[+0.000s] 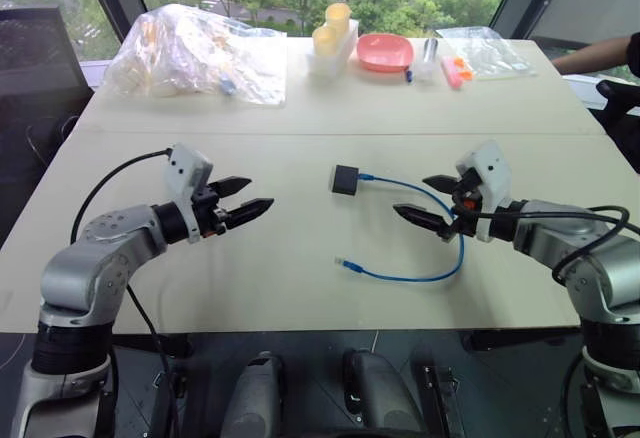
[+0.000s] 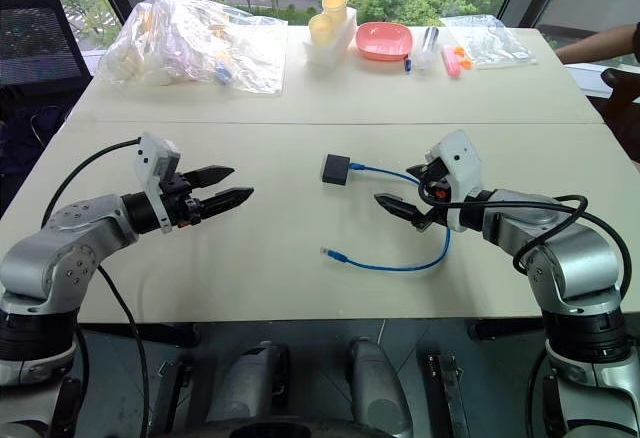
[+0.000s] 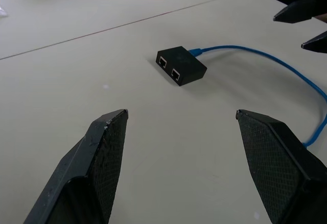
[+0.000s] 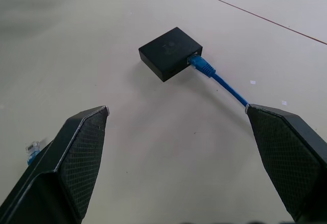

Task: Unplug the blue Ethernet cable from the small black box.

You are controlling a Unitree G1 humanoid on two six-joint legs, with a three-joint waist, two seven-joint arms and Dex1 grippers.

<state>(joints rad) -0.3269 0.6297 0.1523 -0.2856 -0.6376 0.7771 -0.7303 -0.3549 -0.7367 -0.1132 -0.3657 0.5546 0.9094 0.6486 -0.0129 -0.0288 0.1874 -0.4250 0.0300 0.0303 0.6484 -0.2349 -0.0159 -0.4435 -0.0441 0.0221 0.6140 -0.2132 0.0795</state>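
The pale counter (image 1: 300,248) sits by big windows with green trees outside. The small black box (image 1: 345,179) lies in the middle, with the blue cable (image 1: 440,258) plugged into its side and looping away. The left tool (image 1: 247,200) and right tool (image 1: 422,201) hang wide apart, holding nothing. At the far edge sit a plastic bag (image 1: 195,53), yellow cups (image 1: 333,28) and a pink bowl (image 1: 385,52).

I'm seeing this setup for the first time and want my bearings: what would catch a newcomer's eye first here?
The blue Ethernet cable stands out, looping across the middle of the pale table, one end plugged into the small black box and the other lying loose. The left tool and right tool hover either side of it, both open and holding nothing. At the table's far edge sit a pink bowl and a crumpled plastic bag.
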